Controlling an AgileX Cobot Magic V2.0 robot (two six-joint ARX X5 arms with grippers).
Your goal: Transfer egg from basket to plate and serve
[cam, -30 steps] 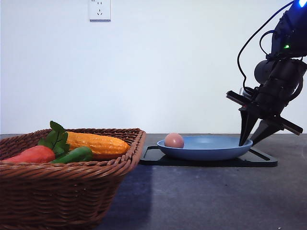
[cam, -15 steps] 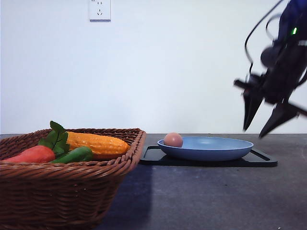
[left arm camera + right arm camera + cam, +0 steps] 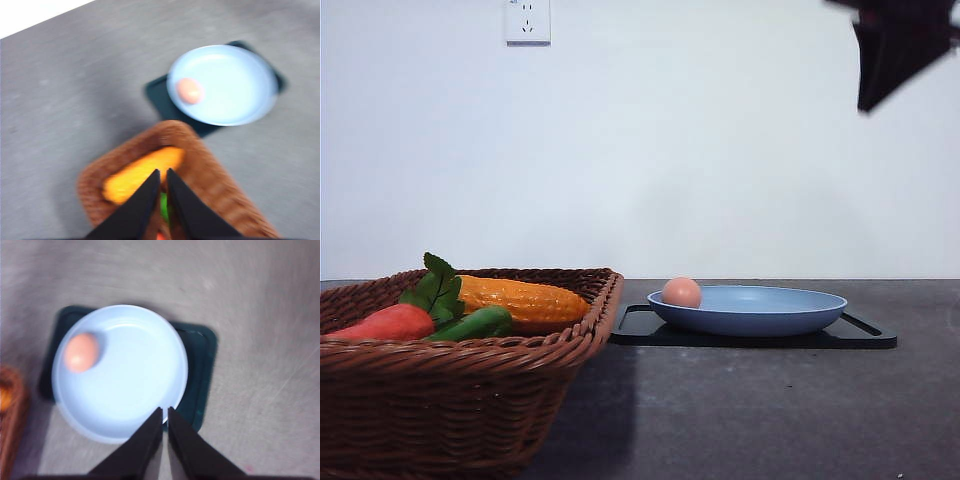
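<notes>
basket (image 3: pixel 460 385): brown woven wicker, nearest the front camera at the left of the tabletop, its braided rim just beside the tray's left end; seen from above in the left wrist view.
basket contents: an orange-red carrot (image 3: pixel 385 323) with green leaves (image 3: pixel 437 287), a green vegetable (image 3: pixel 475 323) beside it and a yellow corn cob (image 3: pixel 523 300) behind them, all lying inside.
tabletop (image 3: pixel 760 410): dark grey, matte, bare in front of the tray.
tray (image 3: pixel 865 333): flat, black, rectangular, lying on the tabletop to the right of the basket, under the plate.
plate (image 3: pixel 770 310): light blue, round and shallow, resting on the tray.
egg (image 3: pixel 682 292): small, pinkish-brown, lying in the plate against its left rim, apart from both pincers.
left pincer (image 3: pixel 161 176): clenched, the two dark fingers nearly touching with only a thin slit between them, grasping nothing; hangs high on the near side of the corn cob; this view is blurred.
right pincer (image 3: pixel 165 413): clenched, fingers pressed almost together, grasping nothing; held high above the plate's near rim, well apart from the egg; in the front view a dark blurred piece of it sits in the upper right corner.
wall (image 3: pixel 700 150): plain white behind the tabletop, with a white socket (image 3: pixel 528 21) high at the left.
</notes>
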